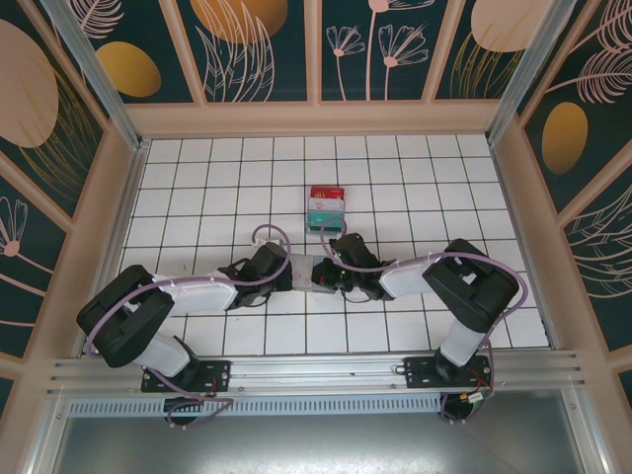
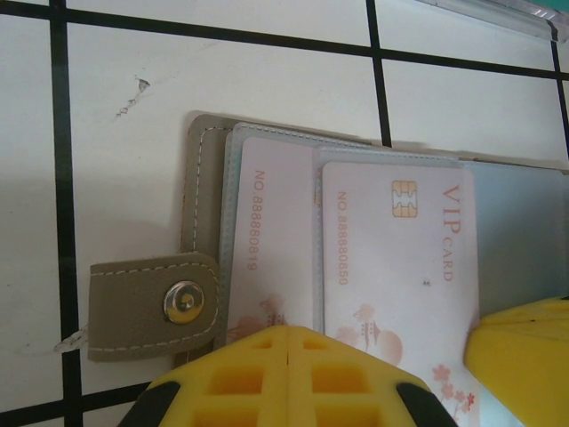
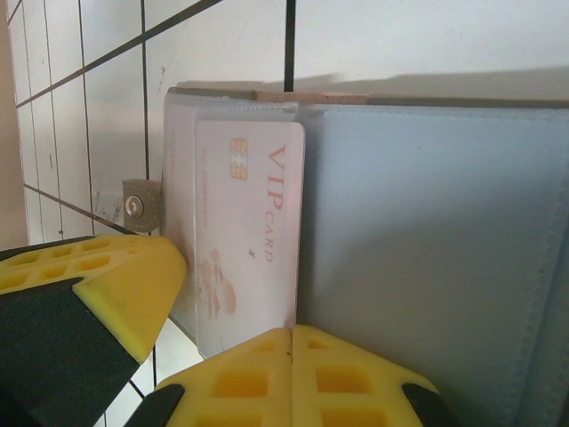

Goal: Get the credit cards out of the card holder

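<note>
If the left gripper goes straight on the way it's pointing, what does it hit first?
Probably the VIP card in the open card holder, lying directly ahead of the left gripper. Depth is unclear, so they may be in contact.

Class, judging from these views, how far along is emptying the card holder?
Done: the card holder lies open. In hand: left fingers and right fingers sit at it. To do: the VIP card and a second card are still in sleeves.
</note>
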Available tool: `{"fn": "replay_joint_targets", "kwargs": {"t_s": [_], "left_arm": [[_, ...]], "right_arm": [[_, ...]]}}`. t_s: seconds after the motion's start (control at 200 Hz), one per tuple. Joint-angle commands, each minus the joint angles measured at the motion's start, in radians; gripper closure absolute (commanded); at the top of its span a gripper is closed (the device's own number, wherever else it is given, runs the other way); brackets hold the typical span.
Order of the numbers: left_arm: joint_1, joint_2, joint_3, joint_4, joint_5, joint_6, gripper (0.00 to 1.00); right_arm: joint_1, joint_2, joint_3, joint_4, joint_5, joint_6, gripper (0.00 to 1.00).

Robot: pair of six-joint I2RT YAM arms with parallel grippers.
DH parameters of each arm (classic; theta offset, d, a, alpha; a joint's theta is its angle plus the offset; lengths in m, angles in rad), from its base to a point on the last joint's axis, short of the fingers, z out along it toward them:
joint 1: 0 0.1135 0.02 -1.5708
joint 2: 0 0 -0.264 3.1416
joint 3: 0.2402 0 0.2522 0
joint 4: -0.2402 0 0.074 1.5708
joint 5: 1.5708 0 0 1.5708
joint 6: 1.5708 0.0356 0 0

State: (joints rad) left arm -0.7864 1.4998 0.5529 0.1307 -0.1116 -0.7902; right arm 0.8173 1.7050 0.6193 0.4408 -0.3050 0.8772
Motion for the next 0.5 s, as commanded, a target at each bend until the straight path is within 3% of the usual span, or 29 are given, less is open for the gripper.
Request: {"fn": "replay_joint_targets", "kwargs": {"t_s": [0.0, 0.33, 0.495], "left_arm": [[0.006, 0.004, -0.011, -0.061, -0.005, -0.001, 1.0], [0.006, -0.068, 0.011, -0.118, -0.033, 0.001, 0.98], [0.006, -0.063, 0.004, -0.08, 0.013, 0.014, 0.98]], "right_arm": [[0.005, 0.031, 0.039, -0.031, -0.008, -0.026, 0.98], [0.016, 0.074, 0.06, -0.016, -0.016, -0.014, 1.0], [0.017, 0.078, 0.062, -0.016, -0.014, -0.012, 0.99]]}}
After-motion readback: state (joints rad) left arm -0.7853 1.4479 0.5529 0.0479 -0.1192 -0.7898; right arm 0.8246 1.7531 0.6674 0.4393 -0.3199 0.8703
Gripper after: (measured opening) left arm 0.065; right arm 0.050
